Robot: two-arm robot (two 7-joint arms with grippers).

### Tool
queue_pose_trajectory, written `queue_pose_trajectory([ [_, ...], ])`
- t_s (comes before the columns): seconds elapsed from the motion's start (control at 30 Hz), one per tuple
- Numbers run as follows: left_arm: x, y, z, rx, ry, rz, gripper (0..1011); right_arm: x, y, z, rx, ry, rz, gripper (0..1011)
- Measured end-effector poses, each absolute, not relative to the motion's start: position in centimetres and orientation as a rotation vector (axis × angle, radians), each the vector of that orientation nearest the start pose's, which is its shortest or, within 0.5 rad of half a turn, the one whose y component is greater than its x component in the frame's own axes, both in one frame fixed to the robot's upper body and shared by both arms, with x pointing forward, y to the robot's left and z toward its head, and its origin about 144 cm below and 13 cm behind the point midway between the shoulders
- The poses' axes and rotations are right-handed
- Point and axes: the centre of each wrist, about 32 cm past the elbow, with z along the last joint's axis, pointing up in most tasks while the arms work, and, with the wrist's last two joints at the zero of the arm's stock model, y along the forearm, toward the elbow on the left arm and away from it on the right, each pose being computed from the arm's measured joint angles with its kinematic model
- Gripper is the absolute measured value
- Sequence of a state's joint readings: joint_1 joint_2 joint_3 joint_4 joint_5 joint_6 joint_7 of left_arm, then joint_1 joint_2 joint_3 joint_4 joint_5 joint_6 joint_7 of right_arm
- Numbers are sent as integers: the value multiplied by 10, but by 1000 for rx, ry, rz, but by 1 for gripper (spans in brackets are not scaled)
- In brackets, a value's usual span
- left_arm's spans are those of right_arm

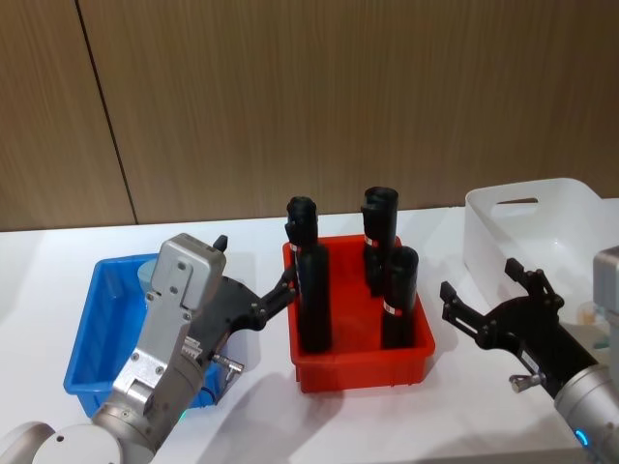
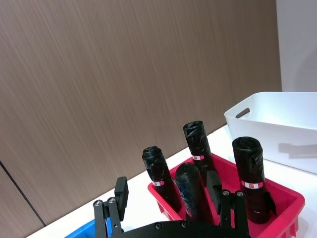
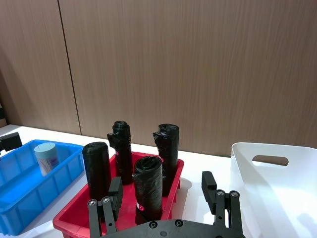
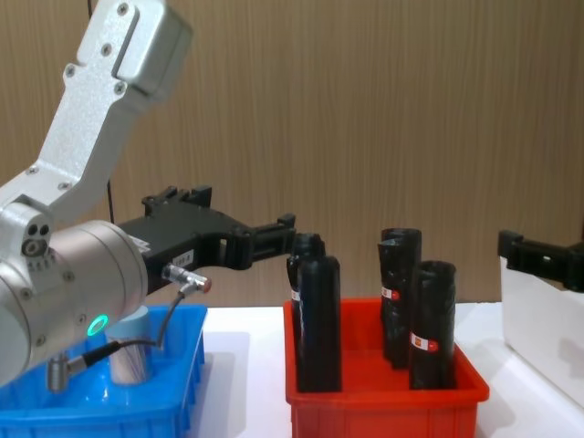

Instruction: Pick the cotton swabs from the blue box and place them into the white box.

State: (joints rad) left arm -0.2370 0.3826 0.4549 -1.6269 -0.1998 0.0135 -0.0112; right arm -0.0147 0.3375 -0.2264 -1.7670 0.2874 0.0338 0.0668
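A cotton swab jar [image 3: 46,157] with a pale blue lid stands upright in the blue box [image 1: 92,333] at the table's left; it also shows in the chest view [image 4: 132,351]. My left gripper [image 1: 253,269] hangs open above the blue box's right side, pointing toward the red bin, holding nothing. The white box [image 1: 527,227] sits at the far right. In front of it my right gripper [image 1: 481,280] is open and empty, between the red bin and the white box. My left arm hides most of the blue box's inside in the head view.
A red bin [image 1: 363,367] holding several tall black rolls [image 1: 312,290] stands in the middle, between the two boxes. A wood-panelled wall runs behind the table. Bare white tabletop lies in front of the red bin.
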Motion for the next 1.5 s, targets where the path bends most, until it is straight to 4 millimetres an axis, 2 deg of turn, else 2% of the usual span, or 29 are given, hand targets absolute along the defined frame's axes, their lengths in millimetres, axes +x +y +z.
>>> queue_pose_trajectory([
  [1.5, 492, 198, 1204, 61, -267, 1124, 1003, 443, -237, 1189, 26, -75, -1229, 1002],
])
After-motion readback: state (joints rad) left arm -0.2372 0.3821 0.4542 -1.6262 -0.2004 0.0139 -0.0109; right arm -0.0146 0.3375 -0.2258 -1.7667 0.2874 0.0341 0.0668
